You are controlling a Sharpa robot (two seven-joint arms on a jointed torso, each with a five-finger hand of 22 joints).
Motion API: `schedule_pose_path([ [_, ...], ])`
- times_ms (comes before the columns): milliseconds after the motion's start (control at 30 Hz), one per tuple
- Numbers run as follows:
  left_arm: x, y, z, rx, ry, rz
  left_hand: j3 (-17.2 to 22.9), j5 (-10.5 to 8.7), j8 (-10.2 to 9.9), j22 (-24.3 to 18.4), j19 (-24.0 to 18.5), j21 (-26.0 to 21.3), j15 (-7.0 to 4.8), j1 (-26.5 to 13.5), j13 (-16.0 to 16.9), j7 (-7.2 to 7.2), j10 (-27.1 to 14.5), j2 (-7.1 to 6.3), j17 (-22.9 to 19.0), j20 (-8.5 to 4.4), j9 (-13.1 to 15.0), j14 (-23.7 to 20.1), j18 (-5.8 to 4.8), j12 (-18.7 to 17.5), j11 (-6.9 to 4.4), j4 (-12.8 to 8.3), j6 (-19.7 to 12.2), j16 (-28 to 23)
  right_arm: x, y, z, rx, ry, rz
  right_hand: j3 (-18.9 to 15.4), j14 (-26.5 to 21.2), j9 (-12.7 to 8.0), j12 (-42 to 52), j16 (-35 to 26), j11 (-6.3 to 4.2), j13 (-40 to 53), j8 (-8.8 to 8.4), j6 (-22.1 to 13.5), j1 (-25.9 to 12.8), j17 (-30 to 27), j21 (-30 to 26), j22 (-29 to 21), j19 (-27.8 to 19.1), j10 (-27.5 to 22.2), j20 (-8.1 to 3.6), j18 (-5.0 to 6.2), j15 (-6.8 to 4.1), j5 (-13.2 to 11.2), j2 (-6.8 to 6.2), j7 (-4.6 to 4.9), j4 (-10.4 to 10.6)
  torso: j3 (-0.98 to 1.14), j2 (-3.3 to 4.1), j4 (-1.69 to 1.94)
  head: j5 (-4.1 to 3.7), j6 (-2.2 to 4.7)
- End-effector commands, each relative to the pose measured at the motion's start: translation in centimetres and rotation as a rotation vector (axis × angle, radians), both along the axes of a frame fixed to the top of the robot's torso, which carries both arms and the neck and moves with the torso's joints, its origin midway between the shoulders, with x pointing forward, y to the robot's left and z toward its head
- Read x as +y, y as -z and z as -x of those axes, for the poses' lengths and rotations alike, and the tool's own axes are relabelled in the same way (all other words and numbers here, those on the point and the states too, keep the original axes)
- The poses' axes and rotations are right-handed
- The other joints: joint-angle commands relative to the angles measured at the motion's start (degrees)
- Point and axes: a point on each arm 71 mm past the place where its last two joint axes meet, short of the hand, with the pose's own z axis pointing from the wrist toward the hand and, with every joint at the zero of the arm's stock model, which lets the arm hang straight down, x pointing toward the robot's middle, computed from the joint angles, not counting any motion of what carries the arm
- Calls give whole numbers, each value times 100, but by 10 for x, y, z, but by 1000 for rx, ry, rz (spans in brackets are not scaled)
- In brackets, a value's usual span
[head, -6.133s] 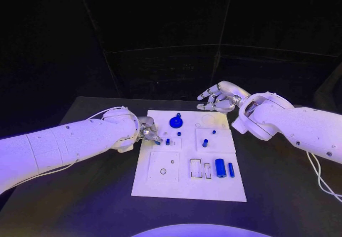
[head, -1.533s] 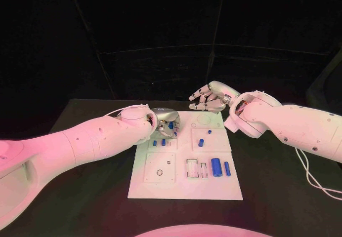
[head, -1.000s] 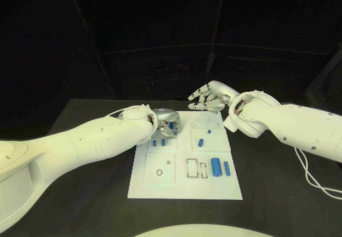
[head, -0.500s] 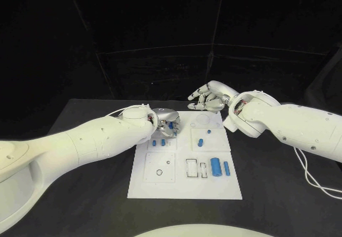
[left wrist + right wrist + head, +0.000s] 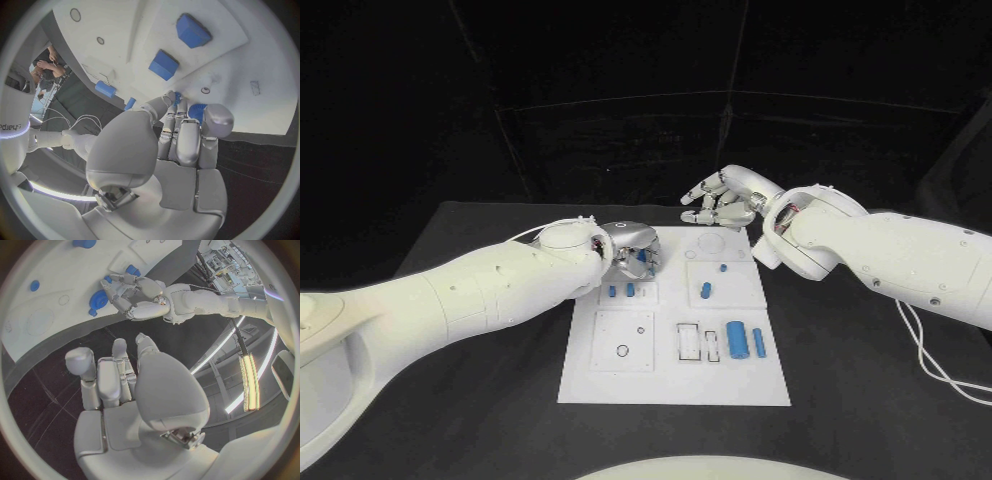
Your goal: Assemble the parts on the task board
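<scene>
Since a few seconds back, my left hand [image 5: 632, 250] has gone from the board's left edge up to the board's far left corner, and it now covers the round blue knob [image 5: 97, 299] that stood bare there. My right hand [image 5: 721, 198] has stayed up past the board's far edge.

My table [image 5: 473, 400] is black, and the board lies in the middle of it. My left arm [image 5: 459, 295] comes across the table to the board's left side. My right arm [image 5: 891, 250] reaches in by the board's right side.

My board [image 5: 675, 385] is a long white plate.

My left hand sits on the board's far left corner with its fingers [image 5: 187, 140] curled down and closed on a small blue piece beside the knob. I can see blue between the tips in my left wrist view. My right wrist view shows the knob on the board, right beside those fingers.

My right hand hangs in the air just past the board's far edge, not touching the board. Its fingers [image 5: 106, 380] are a little apart and hold nothing.

A big blue roll [image 5: 736, 340] lies near the board's right edge, on the near half. A thin blue roll [image 5: 759, 342] lies just beside it, closer to that edge. A short blue piece [image 5: 707, 291] lies near the board's middle. Two small blue pegs [image 5: 620, 290] stand side by side near the board's left edge, just on the near side of my left hand. One tiny blue dot [image 5: 723, 267] sits on the far half of the board.
</scene>
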Motion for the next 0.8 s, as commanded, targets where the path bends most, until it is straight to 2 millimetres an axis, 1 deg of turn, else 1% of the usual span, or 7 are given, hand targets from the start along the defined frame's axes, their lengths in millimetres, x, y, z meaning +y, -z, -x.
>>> schedule_pose_path([
  [33, -1, -11, 1, -50, 21, 73, 28, -10, -32, 11, 36, 26, 5, -81, -6, 3, 22, -5, 3, 0, -7, 26, -51, -16, -12, 6, 29, 40, 0, -2, 0, -5, -8, -5, 10, 68, -5, -26, -24, 4, -5, 31, -38, 1, 1, -29, -3, -22, -53, 9, 56, -32, 22, 72, -13, 36, 1, -10, 10, -8, 9],
  [67, -1, -12, 1, -54, 21, 81, 30, -10, -35, 16, 38, 30, 5, -83, -8, 3, 23, -8, 0, 0, -9, 26, -51, -21, -12, 5, 30, 40, 0, -2, 0, -5, -7, -5, 10, 68, -5, -26, -24, 4, -5, 31, -38, 1, 1, -29, -3, -22, -53, 9, 56, -32, 22, 72, -13, 36, 2, -12, 15, -6, 12],
  [100, 1, -14, 1, -57, 20, 88, 30, -10, -35, 17, 39, 31, 5, -84, -8, 3, 23, -8, -1, 0, -9, 26, -52, -22, -12, 5, 31, 40, 0, -2, 0, -6, -7, -5, 10, 68, -5, -26, -24, 4, -5, 31, -38, 1, 1, -29, -3, -22, -53, 9, 56, -32, 22, 72, -13, 36, 3, -7, 8, 3, 24],
  [200, 6, -20, 2, -65, 13, 111, 32, -11, -50, 15, 34, 28, 7, -109, -15, 7, 29, -26, -4, 2, -15, 28, -50, -47, -8, 10, 36, 44, 0, -2, 0, -6, -6, -6, 10, 68, -5, -26, -24, 4, -5, 31, -38, 1, 1, -29, -3, -22, -53, 9, 56, -32, 22, 72, -13, 36, 5, -9, 8, 18, 35],
  [400, 24, -29, 5, -69, -14, 142, 30, -11, -68, 24, 34, 34, 11, -138, -22, 9, 38, -50, -10, 4, -23, 29, -51, -74, -5, 16, 40, 48, -2, -2, 0, -7, -2, -5, 10, 68, -5, -26, -24, 4, -5, 31, -38, 1, 1, -29, -3, -22, -53, 9, 56, -32, 22, 72, -13, 36, 0, -8, 22, 11, 46],
  [600, 42, -29, 5, -52, -45, 128, 29, -11, -76, 25, 33, 34, 12, -149, -24, 10, 41, -64, -22, 5, -26, 27, -51, -88, -3, 17, 43, 44, -4, -2, 0, -7, 0, -4, 8, 70, -4, -16, -31, 3, -3, 37, -36, 4, -3, -35, -8, -19, -48, 8, 56, -33, 48, 77, -13, 46, 2, -5, 8, 28, 44],
  [800, 56, -27, 5, -28, -71, 101, 30, -10, -84, 30, 33, 38, 12, -154, -26, 10, 41, -72, -21, 6, -29, 28, -52, -98, -3, 15, 42, 47, -4, -2, 0, -7, 1, -3, 8, 70, -4, -16, -31, 3, -3, 37, -36, 4, -3, -35, -8, -19, -48, 8, 56, -33, 48, 77, -13, 46, 2, -4, 3, 39, 39],
])
